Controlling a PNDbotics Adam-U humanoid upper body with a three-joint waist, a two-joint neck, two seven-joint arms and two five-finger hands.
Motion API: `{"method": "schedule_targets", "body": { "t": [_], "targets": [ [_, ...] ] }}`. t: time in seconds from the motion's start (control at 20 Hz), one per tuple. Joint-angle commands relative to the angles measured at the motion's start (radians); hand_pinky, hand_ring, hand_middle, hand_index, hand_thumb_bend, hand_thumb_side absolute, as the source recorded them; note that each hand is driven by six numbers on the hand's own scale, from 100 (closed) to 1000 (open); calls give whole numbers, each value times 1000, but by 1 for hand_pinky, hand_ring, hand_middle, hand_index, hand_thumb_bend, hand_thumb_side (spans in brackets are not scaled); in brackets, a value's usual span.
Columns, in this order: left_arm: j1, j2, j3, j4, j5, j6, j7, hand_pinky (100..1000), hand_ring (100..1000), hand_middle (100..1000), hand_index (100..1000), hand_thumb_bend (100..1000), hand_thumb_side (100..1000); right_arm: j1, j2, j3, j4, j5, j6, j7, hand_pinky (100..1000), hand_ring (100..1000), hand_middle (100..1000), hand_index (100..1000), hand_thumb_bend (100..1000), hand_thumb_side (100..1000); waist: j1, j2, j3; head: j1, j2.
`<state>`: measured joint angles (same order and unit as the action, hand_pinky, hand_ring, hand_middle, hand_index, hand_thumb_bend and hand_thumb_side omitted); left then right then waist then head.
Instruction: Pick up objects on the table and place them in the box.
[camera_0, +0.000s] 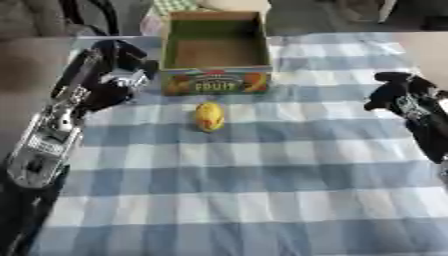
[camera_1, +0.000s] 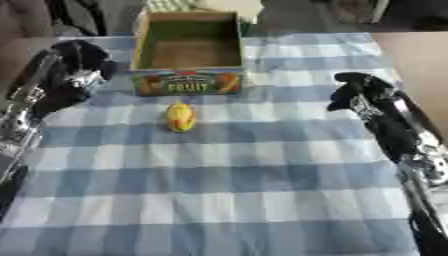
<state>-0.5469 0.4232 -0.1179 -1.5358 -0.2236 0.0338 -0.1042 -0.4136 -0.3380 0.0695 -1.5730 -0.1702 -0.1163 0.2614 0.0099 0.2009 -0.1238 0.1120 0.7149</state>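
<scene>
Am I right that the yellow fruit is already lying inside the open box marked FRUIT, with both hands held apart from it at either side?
Not quite. The yellow fruit lies on the checked cloth in front of the box, whose inside shows bare in the left eye view. The rest holds: the left hand and the right hand are apart from it at either side.

Box (camera_0: 216, 82) stands just behind yellow fruit (camera_0: 208, 116)

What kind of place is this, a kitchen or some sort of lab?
Probably a robot test setup, not a kitchen: a table with a blue checked cloth, one open cardboard fruit box, one small yellow fruit-like object, and robot arms either side.
</scene>
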Motion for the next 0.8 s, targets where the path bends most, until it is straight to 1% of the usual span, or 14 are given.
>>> {"method": "schedule_targets", "body": {
  "t": [0.05,0.25,0.5,0.6,0.8],
  "targets": [
    [-50,11,-32,46,-77,-10,-18,716,658,627,656,494,434,-15,-12,-2,-22,-9,-2,2,691,572,551,797,100,567,-2,-19,-3,5,-4],
    [-80,-11,-67,100,-160,-27,-33,712,654,626,657,526,405,-16,-11,-1,-22,-10,-1,2,691,572,551,797,100,568,-2,-20,-5,7,-4],
    [-89,-23,-106,141,-230,-58,-79,715,662,638,672,570,394,-15,-10,0,-22,-10,-1,3,691,572,551,798,100,568,-2,-22,-9,10,-5],
    [-91,-25,-115,149,-250,-69,-100,716,664,641,675,591,388,-16,-10,0,-22,-11,-1,4,691,572,551,798,100,568,-2,-23,-9,11,-5],
    [-101,-34,-124,168,-284,-85,-119,719,671,650,682,648,405,-15,-9,1,-21,-11,-1,5,691,572,551,798,100,568,-4,-23,-10,11,-6]
  ]
}}
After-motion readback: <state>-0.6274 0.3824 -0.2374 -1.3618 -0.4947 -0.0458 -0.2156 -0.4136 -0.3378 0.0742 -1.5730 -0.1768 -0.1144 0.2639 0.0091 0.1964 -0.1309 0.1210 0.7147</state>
